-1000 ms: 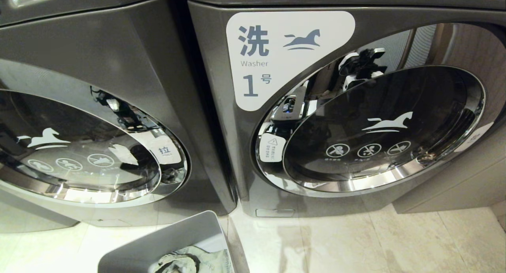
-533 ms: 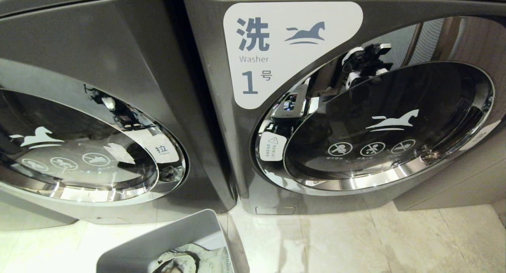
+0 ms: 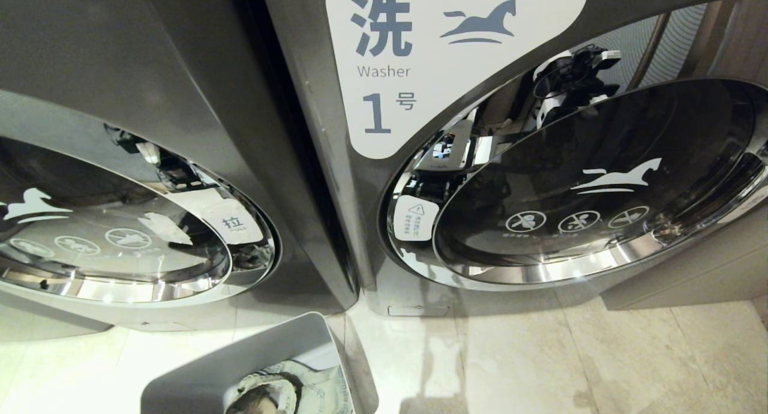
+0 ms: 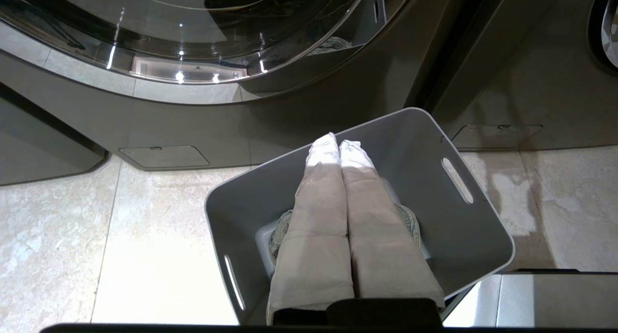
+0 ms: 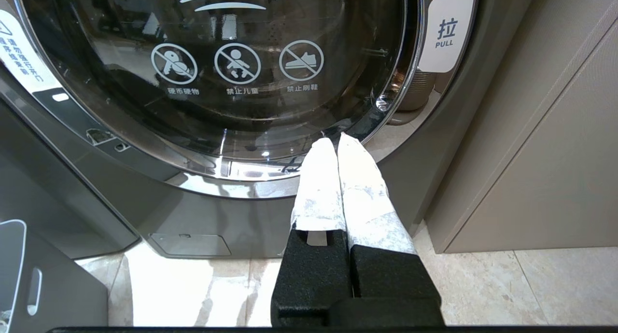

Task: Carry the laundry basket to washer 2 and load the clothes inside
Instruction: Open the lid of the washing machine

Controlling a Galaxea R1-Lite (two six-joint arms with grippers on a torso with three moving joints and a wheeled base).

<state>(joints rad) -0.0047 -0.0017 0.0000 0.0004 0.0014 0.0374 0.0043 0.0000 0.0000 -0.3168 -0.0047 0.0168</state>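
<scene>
Since the earlier head frames the whole view has tipped downward: both washer fronts have slid up and the floor fills more of the picture. Read this as camera motion; the basket has not shifted on the floor.

Locate the laundry basket at 7 o'clock in the head view, standing on the tiled floor in front of the left-hand washer, whose number label is out of view. The clothes lie inside it. The machine at 1 o'clock is washer 1, so judge the left-hand machine to be the likely target. Its door is closed.

Check both grippers. The left gripper has its fingers pressed together and holds nothing; it hangs directly over the basket interior, tips toward the far wall. The right gripper is likewise fully closed and empty, pointing at the rim of washer 1's door.

Note the deciding relation: the basket's long axis runs diagonally, one slot handle toward washer 1 and the other toward the left. The left arm is nearer.
</scene>
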